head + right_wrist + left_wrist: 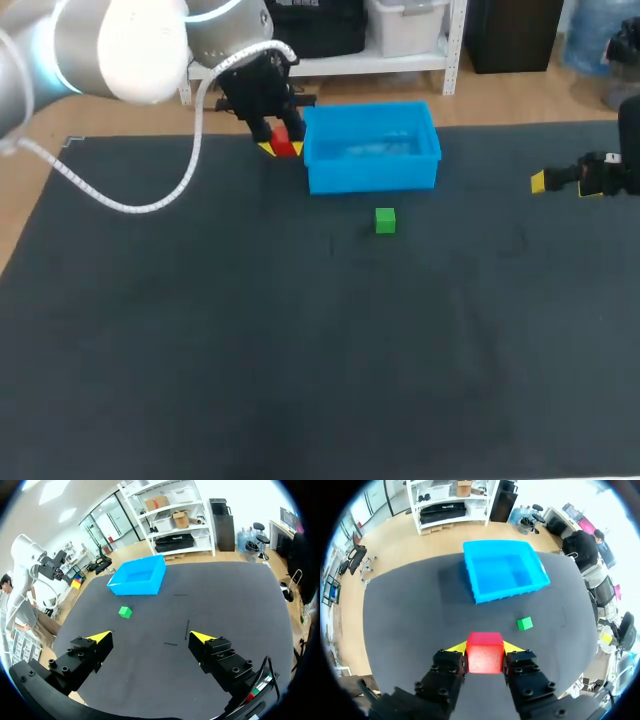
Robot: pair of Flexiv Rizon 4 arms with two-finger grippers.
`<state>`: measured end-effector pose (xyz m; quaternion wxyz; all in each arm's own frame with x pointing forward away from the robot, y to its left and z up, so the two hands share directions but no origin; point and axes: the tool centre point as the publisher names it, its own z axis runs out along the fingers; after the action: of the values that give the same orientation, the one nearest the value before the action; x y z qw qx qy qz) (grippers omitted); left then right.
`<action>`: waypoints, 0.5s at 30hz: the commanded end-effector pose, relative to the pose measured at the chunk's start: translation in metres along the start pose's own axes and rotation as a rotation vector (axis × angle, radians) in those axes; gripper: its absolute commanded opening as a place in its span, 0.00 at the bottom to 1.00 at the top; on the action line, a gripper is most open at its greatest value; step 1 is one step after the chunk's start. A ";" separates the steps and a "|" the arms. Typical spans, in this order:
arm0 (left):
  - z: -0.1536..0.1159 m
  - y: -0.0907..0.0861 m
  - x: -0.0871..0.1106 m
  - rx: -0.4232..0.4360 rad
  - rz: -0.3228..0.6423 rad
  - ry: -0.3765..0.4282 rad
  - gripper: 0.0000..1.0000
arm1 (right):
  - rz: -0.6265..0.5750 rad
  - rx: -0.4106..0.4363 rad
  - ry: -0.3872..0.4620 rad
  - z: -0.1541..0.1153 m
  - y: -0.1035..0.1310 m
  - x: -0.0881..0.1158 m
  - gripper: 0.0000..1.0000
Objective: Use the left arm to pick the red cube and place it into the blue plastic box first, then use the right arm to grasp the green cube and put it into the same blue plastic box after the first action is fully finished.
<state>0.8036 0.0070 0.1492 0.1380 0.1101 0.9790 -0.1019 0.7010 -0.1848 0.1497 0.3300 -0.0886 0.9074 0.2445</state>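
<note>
left fingers (510,648) clamped on red cube (484,654) beside blue box (372,176), set to drop | right fingers (101,637) apart at tabletop's (300,380) right edge, idle

held cube (283,141) just left of the box (372,176) — loose cube (385,220) before it.

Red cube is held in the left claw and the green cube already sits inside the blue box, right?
Not quite. The left claw does hold the red cube, but the green cube lies on the table outside the blue box, as the head view shows.
</note>
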 end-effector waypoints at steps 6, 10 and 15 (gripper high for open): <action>-0.003 -0.010 -0.011 0.023 0.014 -0.061 0.00 | -0.001 0.001 0.000 0.000 0.000 0.000 1.00; -0.003 -0.016 -0.019 0.035 0.035 -0.089 0.00 | -0.001 0.001 0.000 0.000 0.000 0.000 1.00; -0.004 -0.023 -0.026 0.050 0.052 -0.112 0.00 | -0.001 0.001 0.000 0.000 0.000 0.000 1.00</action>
<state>0.8187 -0.0164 0.1656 0.1921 0.1306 0.9644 -0.1266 0.7010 -0.1848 0.1497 0.3300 -0.0886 0.9074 0.2445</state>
